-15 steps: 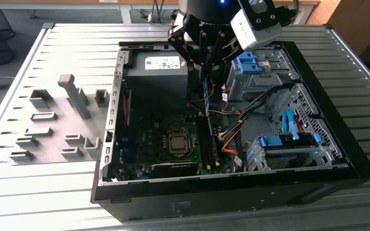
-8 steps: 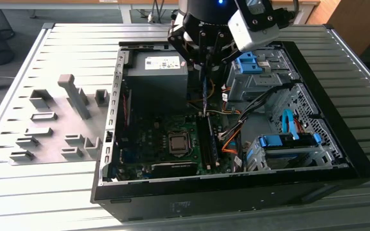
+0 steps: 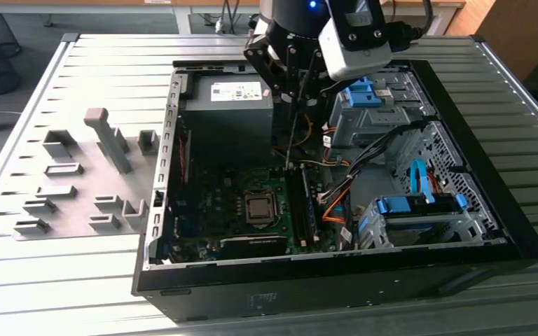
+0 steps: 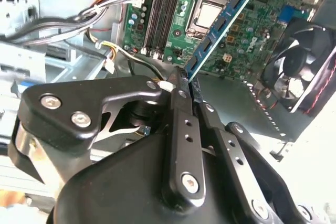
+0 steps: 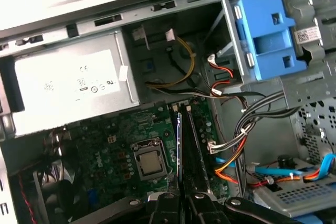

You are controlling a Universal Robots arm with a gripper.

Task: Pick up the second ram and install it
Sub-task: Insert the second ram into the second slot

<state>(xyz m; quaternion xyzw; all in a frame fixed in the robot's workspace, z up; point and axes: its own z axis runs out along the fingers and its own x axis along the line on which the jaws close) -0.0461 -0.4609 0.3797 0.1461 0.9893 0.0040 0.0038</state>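
The lower end of the second ram (image 4: 220,27) is hidden in the second wrist view between the closed fingers (image 4: 181,124) of the gripper (image 4: 187,77), whose black body is cut off by the picture's edge. The fan (image 4: 307,66) is likewise cut by an edge of that picture. In the first wrist view the stick is seen edge-on as a thin blue line, so its face cannot be told, and its near end is covered by the fingertips. In the exterior view the arm (image 3: 288,17) is cut off at the top edge, and what is clamped beneath it is too small to be told.
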